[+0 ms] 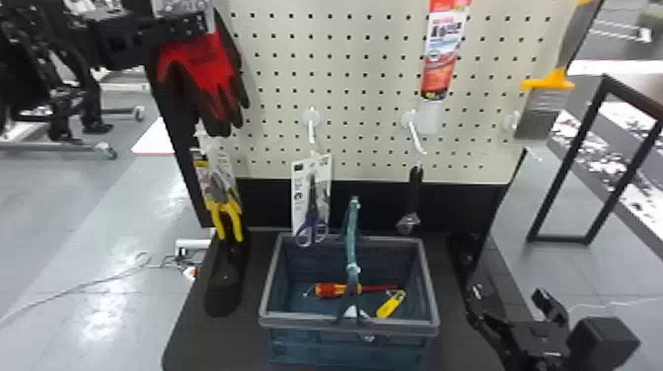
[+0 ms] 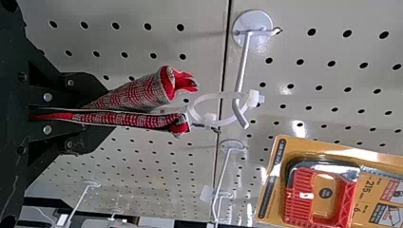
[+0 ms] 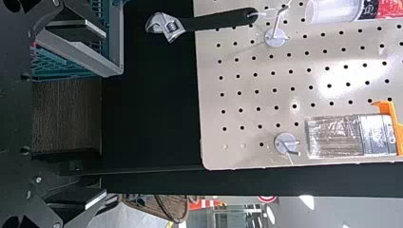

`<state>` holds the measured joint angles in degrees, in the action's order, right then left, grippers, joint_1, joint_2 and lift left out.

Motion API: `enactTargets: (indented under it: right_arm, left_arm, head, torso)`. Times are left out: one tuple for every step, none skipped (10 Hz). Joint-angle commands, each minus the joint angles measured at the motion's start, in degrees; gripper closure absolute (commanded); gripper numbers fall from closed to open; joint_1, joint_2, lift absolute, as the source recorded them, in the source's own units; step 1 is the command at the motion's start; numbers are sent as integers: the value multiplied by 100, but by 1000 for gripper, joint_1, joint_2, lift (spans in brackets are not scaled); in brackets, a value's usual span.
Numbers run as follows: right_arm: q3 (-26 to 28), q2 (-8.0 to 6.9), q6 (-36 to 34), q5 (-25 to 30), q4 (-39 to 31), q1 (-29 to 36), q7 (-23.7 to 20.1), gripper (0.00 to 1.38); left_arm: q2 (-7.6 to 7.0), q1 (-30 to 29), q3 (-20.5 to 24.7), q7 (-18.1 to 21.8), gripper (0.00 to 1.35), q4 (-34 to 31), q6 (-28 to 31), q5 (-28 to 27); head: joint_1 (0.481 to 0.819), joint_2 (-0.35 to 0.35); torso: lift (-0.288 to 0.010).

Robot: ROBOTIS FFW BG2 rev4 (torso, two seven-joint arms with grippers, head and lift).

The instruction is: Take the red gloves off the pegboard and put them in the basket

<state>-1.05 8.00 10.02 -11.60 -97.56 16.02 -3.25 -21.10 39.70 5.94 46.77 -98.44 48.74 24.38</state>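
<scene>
Grey floor point(image 1: 84, 222) runs behind the pegboard point(image 1: 372, 143) in the head view. My left gripper point(image 1: 185, 42) is high on the board's left side, at the red gloves point(image 1: 202, 64), whose fingers dangle over the yellow-handled pliers point(image 1: 224, 212). Room opens before the board, but the basket point(image 1: 306, 322) has its handle point(image 1: 351, 232) upright across the middle; a low or careless drop could drape the gloves over it or the rim. Carded scissors point(image 1: 312, 207) by the far rim could snag them too.

By my left wrist view, I have a cuff pinched narrow between my fingers. The plastic loop point(image 2: 254, 98) seems to be around the hook point(image 2: 242, 61); pulling down before clearing its bent tip could jam it or tug the cuff free.

From my right wrist view, my right gripper point(image 3: 104, 113) waits wide and empty near the basket's edge.
</scene>
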Motion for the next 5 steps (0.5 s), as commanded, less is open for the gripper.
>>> enactTargets:
  right_arm:
    - [0, 8, 0, 0, 0, -2, 0, 137]
    - [0, 8, 0, 9, 0, -2, 0, 137]
    - [0, 8, 0, 9, 0, -2, 0, 136]
    - [0, 8, 0, 0, 0, -2, 0, 137]
    - [0, -1, -9, 0, 0, -2, 0, 136]
  left_arm:
    - [1, -6, -5, -10, 1220, 0, -5, 40]
    - [1, 3, -14, -19, 1220, 0, -23, 66]
    - [1, -6, -14, -19, 1220, 0, -32, 93]
    - [1, -6, -23, -28, 1220, 0, -75, 93]
    - [1, -6, -23, -28, 1220, 0, -75, 102]
  head:
    - [549, 0]
    - [549, 0]
    - [549, 0]
    - [549, 0]
    - [549, 0]
  torso:
    - [-100]
    - [-100]
    - [-100]
    - [-100]
    - [-100]
